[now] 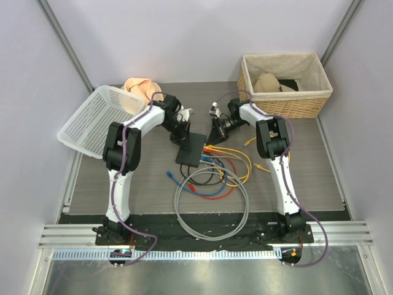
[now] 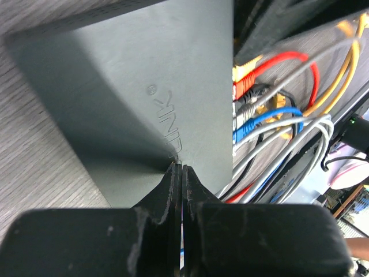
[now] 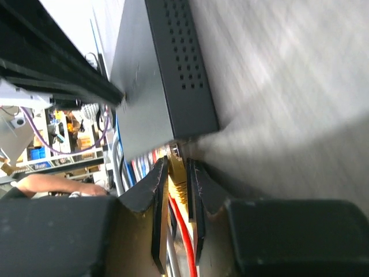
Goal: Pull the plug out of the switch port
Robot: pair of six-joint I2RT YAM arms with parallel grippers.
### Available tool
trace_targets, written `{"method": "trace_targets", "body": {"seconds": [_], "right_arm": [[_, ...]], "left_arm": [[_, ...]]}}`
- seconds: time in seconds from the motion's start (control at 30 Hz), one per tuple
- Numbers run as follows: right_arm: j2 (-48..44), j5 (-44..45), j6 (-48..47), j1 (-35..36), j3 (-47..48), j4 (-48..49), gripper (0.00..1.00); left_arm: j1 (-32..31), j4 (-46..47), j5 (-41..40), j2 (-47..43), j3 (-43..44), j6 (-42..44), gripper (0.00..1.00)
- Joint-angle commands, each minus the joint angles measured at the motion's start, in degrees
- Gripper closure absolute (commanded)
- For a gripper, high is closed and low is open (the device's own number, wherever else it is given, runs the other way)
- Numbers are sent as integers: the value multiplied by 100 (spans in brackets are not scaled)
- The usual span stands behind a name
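Note:
The flat black switch point(image 1: 191, 149) lies mid-table with coloured cables plugged into its right edge. My left gripper point(image 1: 185, 136) is shut and empty; its tips point(image 2: 177, 168) press down on the top of the switch point(image 2: 132, 86). Red point(image 2: 247, 85) and blue point(image 2: 244, 130) plugs sit in the ports beside it. My right gripper point(image 1: 215, 136) is at the far corner of the port row. In the right wrist view its fingers point(image 3: 179, 166) are closed on a yellow plug point(image 3: 180, 176) right at the edge of the switch point(image 3: 150, 86). I cannot tell whether the plug is seated in the port.
A white plastic basket point(image 1: 92, 120) lies tilted at the left, with a beige item point(image 1: 141, 86) behind it. A wicker basket point(image 1: 285, 86) stands at the back right. A grey cable coil point(image 1: 212, 206) and loose blue and yellow cables point(image 1: 236, 163) lie near the switch.

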Motion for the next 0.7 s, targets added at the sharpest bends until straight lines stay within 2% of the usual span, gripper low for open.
{"method": "trace_targets", "body": {"seconds": [0.0,0.1,0.17,0.27,0.37,0.47,0.67], "right_arm": [[-281,1273,-410,-86,-939,-31,99],[-255,1597,352,-297,-687,504,99],[-228,1991,541,-333,-275,795,99],[-290,2003,339,-368,-18,717,99],[-439,1634,-47,-447,123,340,99],[-860,1476,-311,-465,237,137,99],[-1888,1747,-970,-640,581,-479,99]], "left_arm": [[-68,-32,-1002,529,-97,333,100],[-85,-32,-993,556,-35,333,100],[-85,-58,-993,565,-17,341,100],[-85,-76,-993,556,-8,359,100],[-85,-58,-993,547,9,350,100],[-94,-23,-984,573,62,333,100],[-94,-14,-879,714,272,263,100]]}}
